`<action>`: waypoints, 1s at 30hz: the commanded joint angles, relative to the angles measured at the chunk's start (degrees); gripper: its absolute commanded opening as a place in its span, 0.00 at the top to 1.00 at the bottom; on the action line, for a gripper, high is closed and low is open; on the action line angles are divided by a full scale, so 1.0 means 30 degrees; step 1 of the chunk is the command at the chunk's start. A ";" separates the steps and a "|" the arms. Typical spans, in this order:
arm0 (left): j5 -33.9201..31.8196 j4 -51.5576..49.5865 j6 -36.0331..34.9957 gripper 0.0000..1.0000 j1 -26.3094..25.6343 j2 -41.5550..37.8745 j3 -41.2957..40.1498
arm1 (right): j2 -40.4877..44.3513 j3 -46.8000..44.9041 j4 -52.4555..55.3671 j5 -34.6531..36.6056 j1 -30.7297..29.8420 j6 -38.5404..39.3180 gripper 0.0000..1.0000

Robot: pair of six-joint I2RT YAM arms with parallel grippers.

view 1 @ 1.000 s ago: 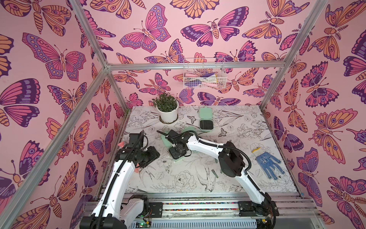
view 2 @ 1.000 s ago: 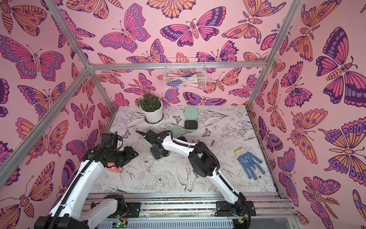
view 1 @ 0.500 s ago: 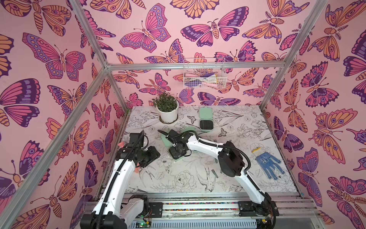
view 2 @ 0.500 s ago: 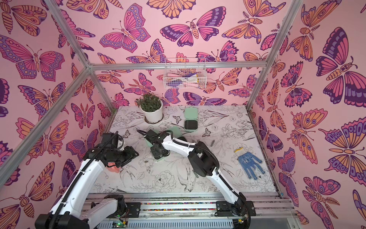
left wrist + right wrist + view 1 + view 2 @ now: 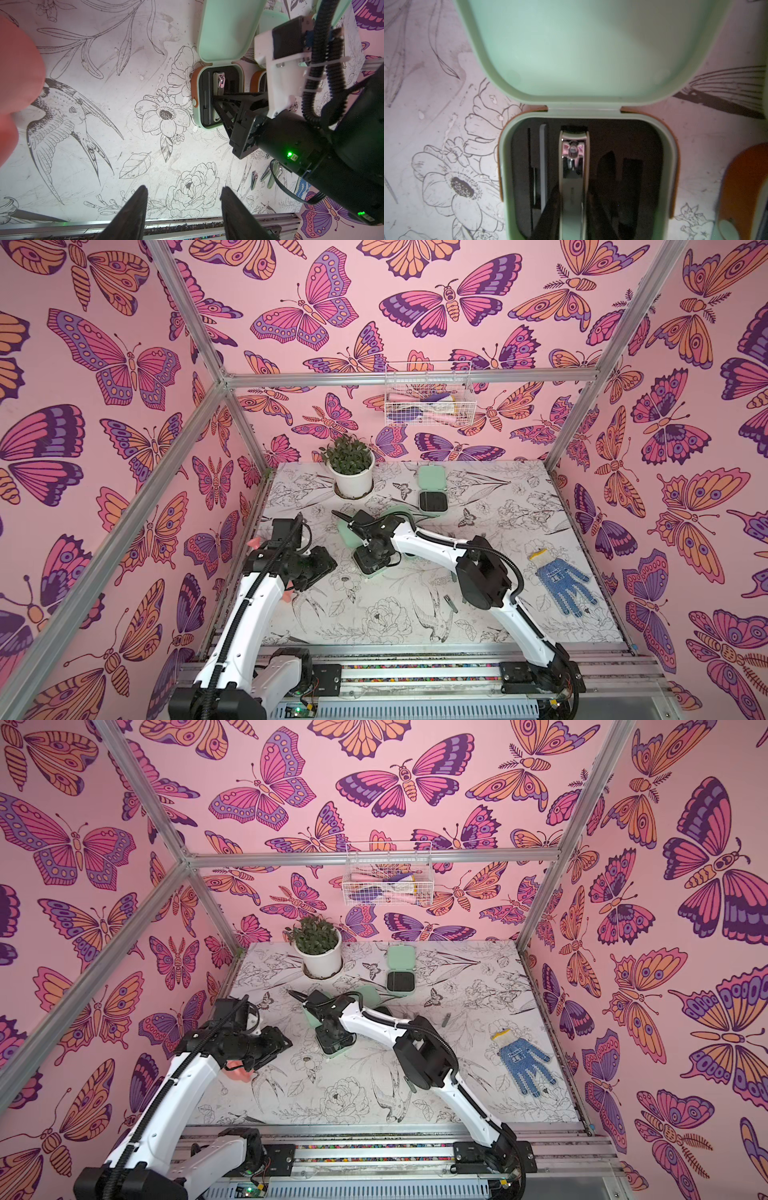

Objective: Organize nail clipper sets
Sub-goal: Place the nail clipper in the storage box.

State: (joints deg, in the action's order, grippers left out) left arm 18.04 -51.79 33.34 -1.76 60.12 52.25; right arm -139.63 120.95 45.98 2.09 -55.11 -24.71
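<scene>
Left gripper [image 5: 184, 193] stays still, fingers spread, empty — right gripper [image 5: 572, 207] stays pinching clipper [image 5: 572, 178] inside open mint case [image 5: 505, 166]; clipper's marking unreadable.

The clipper [image 5: 572, 187] is cut off at one end.

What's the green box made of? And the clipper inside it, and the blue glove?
Box: probably plastic. It is smooth, matte mint, with evenly rounded moulded corners.
Clipper: likely metal. Its head gives pink, mirror-like reflections.
Glove: knitted fabric with blue dots, perhaps rubbery. It lies limp and flat.
</scene>
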 commanded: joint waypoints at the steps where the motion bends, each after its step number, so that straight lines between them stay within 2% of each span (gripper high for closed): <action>1: 0.0236 0.0214 -0.0348 0.41 0.0147 0.0117 0.0162 | -0.1004 0.0122 0.0990 -0.0376 0.0002 -0.0375 0.96; 30: 0.0603 0.0479 -0.0389 0.41 0.0147 0.0287 0.0019 | -0.2850 0.0686 0.2428 0.0419 0.0002 -0.0677 0.97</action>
State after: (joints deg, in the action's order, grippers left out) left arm 18.70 -50.76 33.23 -1.76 60.86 52.25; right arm -141.93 124.73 49.30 2.50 -55.11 -25.54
